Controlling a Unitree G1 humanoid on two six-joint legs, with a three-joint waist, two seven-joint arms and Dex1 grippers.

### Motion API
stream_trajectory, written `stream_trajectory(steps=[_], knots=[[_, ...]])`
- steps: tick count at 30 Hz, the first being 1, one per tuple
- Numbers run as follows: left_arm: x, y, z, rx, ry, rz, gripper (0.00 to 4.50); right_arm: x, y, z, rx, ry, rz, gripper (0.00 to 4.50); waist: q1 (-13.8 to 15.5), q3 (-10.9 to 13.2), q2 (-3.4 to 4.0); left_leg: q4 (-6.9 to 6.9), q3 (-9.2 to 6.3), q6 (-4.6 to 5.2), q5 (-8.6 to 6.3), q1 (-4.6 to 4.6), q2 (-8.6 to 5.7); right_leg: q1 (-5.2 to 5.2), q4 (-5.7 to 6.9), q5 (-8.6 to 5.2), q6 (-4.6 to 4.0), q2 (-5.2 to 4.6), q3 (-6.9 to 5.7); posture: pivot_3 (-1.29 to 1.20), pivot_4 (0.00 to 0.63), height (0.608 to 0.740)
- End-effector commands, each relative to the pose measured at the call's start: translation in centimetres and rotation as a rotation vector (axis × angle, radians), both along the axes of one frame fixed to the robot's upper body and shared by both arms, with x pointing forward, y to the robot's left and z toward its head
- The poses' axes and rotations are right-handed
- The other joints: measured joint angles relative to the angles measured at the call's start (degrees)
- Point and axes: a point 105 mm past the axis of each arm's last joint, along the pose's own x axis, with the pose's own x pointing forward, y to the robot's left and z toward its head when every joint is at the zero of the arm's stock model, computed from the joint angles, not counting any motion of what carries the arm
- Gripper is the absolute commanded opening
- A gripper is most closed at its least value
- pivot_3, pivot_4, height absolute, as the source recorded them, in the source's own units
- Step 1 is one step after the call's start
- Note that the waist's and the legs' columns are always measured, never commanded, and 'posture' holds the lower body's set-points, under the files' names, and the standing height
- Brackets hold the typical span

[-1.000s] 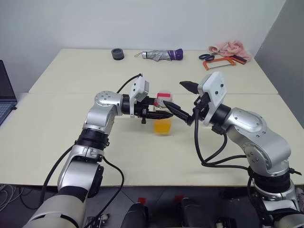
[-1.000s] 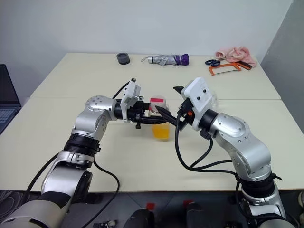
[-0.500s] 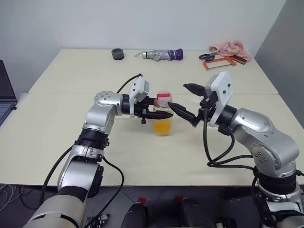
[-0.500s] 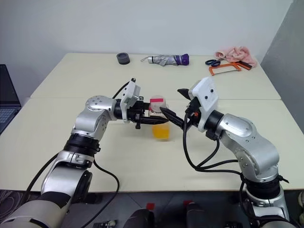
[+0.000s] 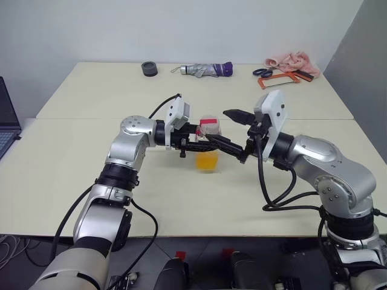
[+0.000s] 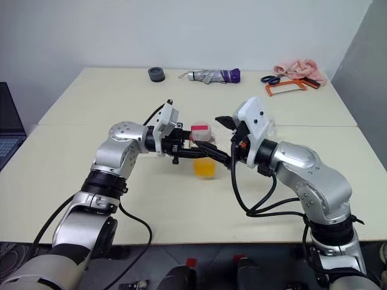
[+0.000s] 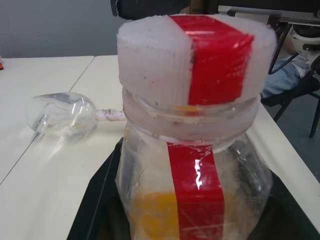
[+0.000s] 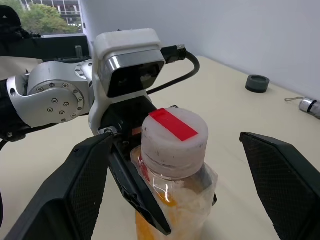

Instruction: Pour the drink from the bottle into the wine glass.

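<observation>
Bottle (image 8: pixel 172 195) base cut off, drink (image 5: pixel 207 161) partly hidden

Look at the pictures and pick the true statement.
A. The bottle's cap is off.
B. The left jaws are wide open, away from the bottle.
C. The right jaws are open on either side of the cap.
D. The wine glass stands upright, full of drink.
C: the right gripper has its jaws spread wide either side of the cap, which sits on the bottle held by the left gripper.
</observation>
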Motion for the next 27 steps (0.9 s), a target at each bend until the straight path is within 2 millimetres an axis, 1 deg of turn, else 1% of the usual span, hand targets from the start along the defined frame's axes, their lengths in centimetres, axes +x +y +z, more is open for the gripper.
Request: stream_trajectory(steps=[1, 11, 20, 27], knots=[[-0.3, -0.1, 1.6, -0.031, -0.056, -0.022, 1.82, -0.4, 0.2, 1.2, 0.013, -0.059, 0.035, 4.29, 0.0, 0.0, 0.0, 0.0, 0.0, 0.0, 0.0, 0.0, 0.0, 0.0, 0.0, 0.0, 0.0, 0.0, 0.0, 0.0, 0.15, 0.74], [-0.5, -0.2, 1.7, -0.037, -0.062, -0.029, 1.82, -0.2, 0.2, 0.9, 0.011, -0.05, 0.075, 4.29, 0.0, 0.0, 0.0, 0.0, 0.0, 0.0, 0.0, 0.0, 0.0, 0.0, 0.0, 0.0, 0.0, 0.0, 0.0, 0.0, 0.15, 0.74], [-0.6, -0.5, 1.5, -0.037, -0.057, -0.039, 1.82, -0.2, 1.1, 0.7, -0.002, -0.037, 0.118, 4.29, 0.0, 0.0, 0.0, 0.0, -0.01, 0.0, 0.0, 0.0, 0.01, 0.0, 0.0, 0.0, 0.0, 0.0, 0.0, 0.0, 0.15, 0.74], [-0.7, -0.6, 1.5, -0.036, -0.057, -0.046, 1.82, 0.8, 1.4, 1.1, 0.003, -0.038, 0.105, 4.29, 0.0, 0.0, 0.0, 0.0, 0.0, 0.0, 0.0, 0.0, 0.01, 0.0, 0.0, 0.0, 0.0, -0.01, 0.0, 0.0, 0.15, 0.74]])
